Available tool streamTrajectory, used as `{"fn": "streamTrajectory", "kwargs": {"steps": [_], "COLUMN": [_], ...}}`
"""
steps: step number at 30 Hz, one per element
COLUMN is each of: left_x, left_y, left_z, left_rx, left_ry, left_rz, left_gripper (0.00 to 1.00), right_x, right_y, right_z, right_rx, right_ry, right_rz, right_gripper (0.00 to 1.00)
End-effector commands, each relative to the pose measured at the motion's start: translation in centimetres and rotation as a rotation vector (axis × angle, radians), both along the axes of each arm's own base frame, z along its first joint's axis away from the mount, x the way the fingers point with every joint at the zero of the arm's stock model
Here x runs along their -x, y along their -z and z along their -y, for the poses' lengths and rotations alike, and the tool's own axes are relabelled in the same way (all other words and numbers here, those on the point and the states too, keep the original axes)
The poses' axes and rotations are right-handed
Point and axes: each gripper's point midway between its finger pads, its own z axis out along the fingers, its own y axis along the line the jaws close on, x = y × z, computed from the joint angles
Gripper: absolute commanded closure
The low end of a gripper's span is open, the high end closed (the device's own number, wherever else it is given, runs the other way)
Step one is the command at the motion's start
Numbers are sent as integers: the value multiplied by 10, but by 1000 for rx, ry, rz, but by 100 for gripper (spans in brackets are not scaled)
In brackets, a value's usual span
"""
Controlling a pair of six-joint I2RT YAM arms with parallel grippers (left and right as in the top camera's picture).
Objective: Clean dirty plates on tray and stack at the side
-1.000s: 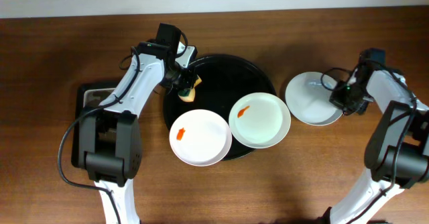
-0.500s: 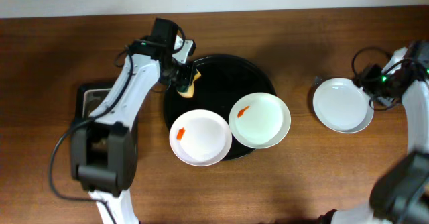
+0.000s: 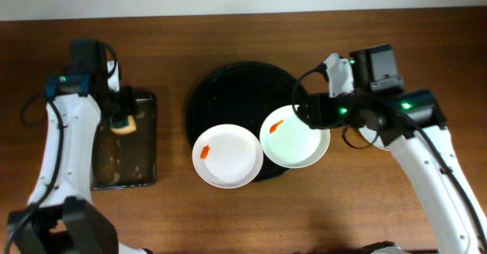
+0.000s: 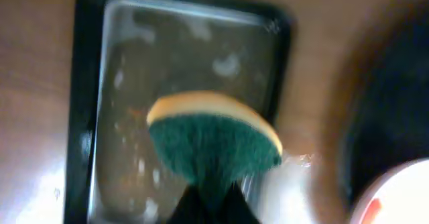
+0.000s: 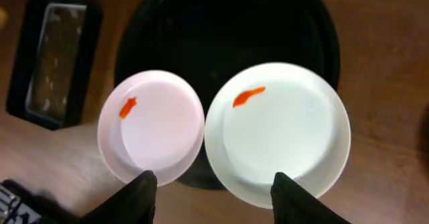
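Two dirty plates lie on the front of the round black tray (image 3: 243, 87), each with an orange-red smear: one at the left (image 3: 227, 156) (image 5: 151, 127), one at the right (image 3: 294, 136) (image 5: 278, 133). My right gripper (image 3: 300, 111) (image 5: 214, 197) hovers open over the right plate's far edge, holding nothing. Its dark fingers (image 5: 137, 197) frame both plates from above. At the far left, my left gripper (image 3: 122, 117) (image 4: 211, 200) is shut on a sponge (image 3: 124, 125) (image 4: 213, 140), yellow with a green scouring face, above the small rectangular tray (image 3: 125, 170) (image 4: 94, 117).
The rectangular tray's floor looks wet and glossy. The rear half of the round tray (image 5: 228, 29) is bare black. Brown tabletop runs along the front (image 3: 251, 216). My right arm (image 3: 411, 147) stretches across the table's right side and hides what lies under it.
My left arm swung the sponge from the round tray's rear left over to the rectangular tray. My right arm left the white plate at the far right, opened, and moved in over the right dirty plate.
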Motion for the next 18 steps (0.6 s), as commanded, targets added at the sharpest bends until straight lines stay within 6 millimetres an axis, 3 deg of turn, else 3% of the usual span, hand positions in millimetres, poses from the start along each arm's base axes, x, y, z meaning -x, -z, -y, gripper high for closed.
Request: {"fn": "streamTrajectory", "kwargs": {"steps": [1, 2, 6, 10, 13, 14, 15, 17, 18], "left_x": [16, 16, 17, 27, 22, 17, 12, 9, 11], "left_y": [69, 92, 126, 140, 127, 108, 92, 83, 83], "left_z": [-20, -23, -25, -25, -18, -19, -20, -21, -20], "left_rx": [-37, -60, -101, -115, -62, -58, -57, -56, -54], "left_ry": [-59, -66, -30, -37, -43, -54, -54, -54, -54], "left_rz": [-10, 32, 132, 138, 137, 135, 132, 123, 114], "left_gripper": [100, 100, 99, 75, 66, 64, 69, 71, 64], "right_x": [-4, -5, -7, -7, -7, -7, -7, -7, -7], "right_y": [11, 11, 10, 10, 10, 10, 10, 10, 10], "right_z": [0, 0, -1, -1, -1, -1, -1, -1, -1], "right_rx": [35, 35, 32, 32, 32, 32, 32, 32, 32], "right_ry": [-6, -7, -7, -6, -6, -6, -6, -6, -6], "right_rz": [-18, -16, -5, -5, -6, -6, -5, -6, -6], "right_gripper": [44, 44, 44, 44, 44, 44, 44, 44, 44]}}
